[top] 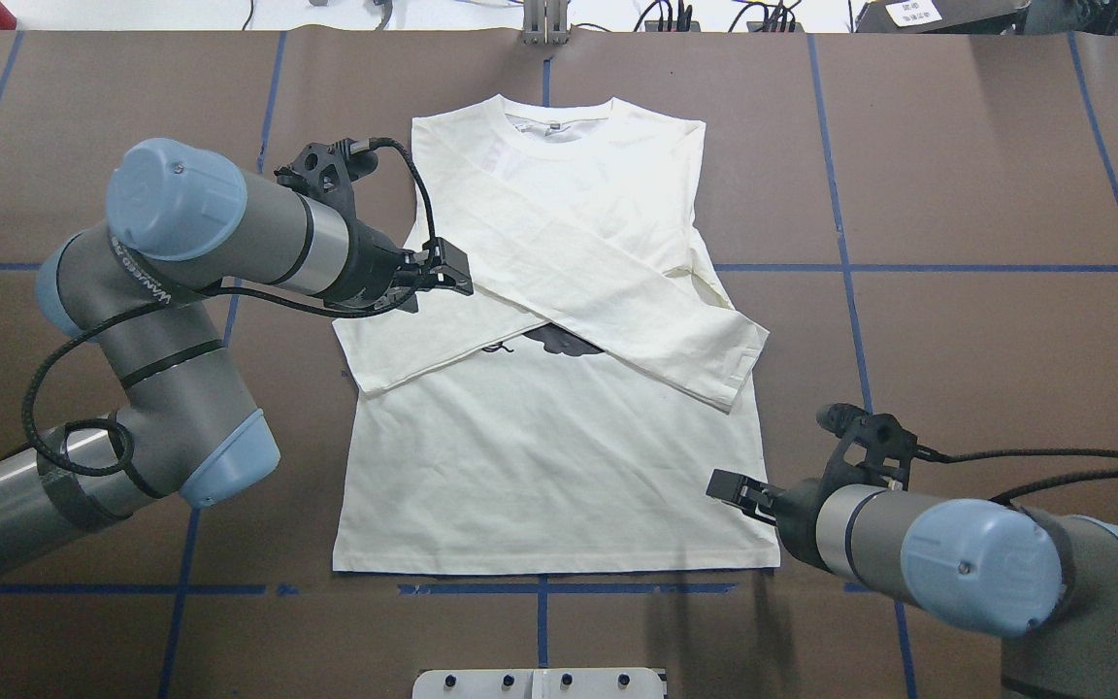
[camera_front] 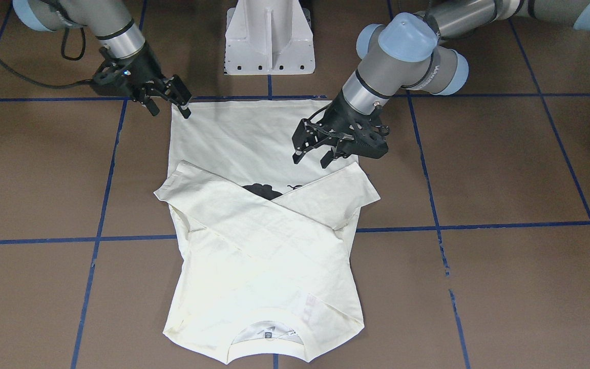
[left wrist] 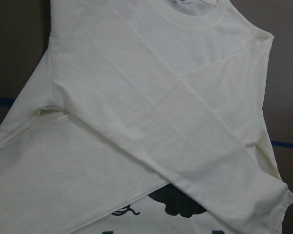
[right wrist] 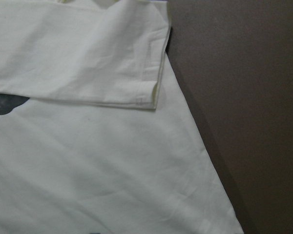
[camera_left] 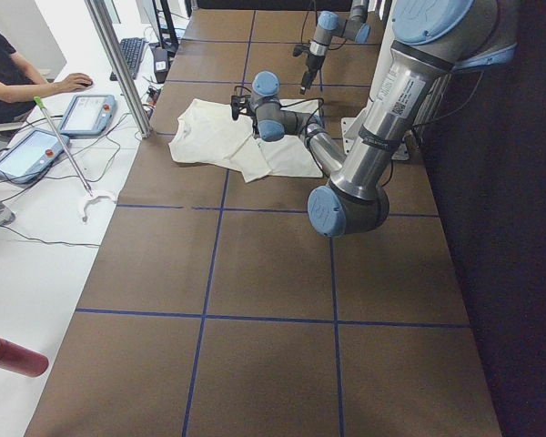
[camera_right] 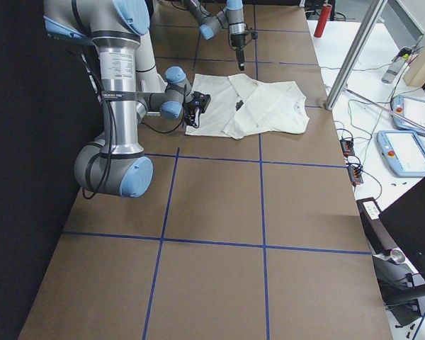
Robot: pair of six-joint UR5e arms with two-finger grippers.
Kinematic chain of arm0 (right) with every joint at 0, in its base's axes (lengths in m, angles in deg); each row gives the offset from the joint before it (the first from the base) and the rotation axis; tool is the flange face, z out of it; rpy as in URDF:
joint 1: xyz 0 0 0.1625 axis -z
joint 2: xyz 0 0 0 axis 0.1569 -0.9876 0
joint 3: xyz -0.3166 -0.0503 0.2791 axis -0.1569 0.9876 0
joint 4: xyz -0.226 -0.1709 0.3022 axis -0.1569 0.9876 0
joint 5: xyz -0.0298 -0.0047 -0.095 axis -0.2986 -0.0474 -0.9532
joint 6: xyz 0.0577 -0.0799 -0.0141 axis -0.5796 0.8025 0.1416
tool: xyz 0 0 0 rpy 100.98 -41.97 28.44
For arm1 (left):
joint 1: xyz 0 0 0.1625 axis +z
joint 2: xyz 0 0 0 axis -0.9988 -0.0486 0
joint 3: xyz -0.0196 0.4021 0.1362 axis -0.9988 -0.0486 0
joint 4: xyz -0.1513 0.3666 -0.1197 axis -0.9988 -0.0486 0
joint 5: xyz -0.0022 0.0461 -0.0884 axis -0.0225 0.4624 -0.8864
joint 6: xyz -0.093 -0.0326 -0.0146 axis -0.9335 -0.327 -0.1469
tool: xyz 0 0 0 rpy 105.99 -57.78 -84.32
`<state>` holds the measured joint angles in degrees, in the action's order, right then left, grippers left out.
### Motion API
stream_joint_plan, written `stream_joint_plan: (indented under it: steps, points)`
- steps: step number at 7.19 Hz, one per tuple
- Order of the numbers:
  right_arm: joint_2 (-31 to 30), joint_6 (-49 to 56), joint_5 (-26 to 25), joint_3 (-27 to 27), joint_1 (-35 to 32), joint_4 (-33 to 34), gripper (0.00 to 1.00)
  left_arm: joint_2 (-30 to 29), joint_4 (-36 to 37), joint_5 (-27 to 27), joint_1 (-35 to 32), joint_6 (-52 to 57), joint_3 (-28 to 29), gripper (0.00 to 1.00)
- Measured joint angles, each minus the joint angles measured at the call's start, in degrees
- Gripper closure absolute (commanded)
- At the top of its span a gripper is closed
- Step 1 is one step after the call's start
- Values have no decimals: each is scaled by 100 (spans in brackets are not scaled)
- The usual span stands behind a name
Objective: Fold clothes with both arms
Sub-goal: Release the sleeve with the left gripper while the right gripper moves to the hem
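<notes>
We see one shirt (top: 559, 466), its two sleeves (top: 608, 291) crossed, on the counter (top: 957, 194); left gripper (camera_front: 309, 161) and right gripper (camera_front: 170, 111) hold fingers spread, apparently empty.

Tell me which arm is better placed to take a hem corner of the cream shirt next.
Right, probably. The right gripper hovers by a hem corner of the cream-white long-sleeved T-shirt; the left gripper hangs mid-shirt near the crossed sleeves, farther from the hem.

- Shirt (top: 559, 466): matt cream cloth, softly creased.
- Left arm (top: 258, 228): smooth grey metal; caps (top: 176, 199) of satin blue plastic.
- Table (top: 957, 194): dull brown, paper-like cover.
</notes>
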<state>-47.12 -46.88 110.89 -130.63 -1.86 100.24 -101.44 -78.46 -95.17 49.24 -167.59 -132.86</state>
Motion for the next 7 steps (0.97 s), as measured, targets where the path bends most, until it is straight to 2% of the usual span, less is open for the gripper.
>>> stream_joint_plan:
  steps: [1, 3, 6, 7]
  points:
    - [-32, -323, -306, -4, 310, 237, 22, 11, -3, 4, 0, -8, 19, 23]
    - [-44, -765, -519, 19, 606, 628, 37, 17, -4, 10, 0, -28, 46, 20]
    - [-41, -910, -581, 141, 709, 834, 39, 30, -4, 11, 0, -35, 51, 20]
    - [-28, -912, -581, 202, 717, 845, 56, 35, -4, 11, 0, -35, 55, 20]
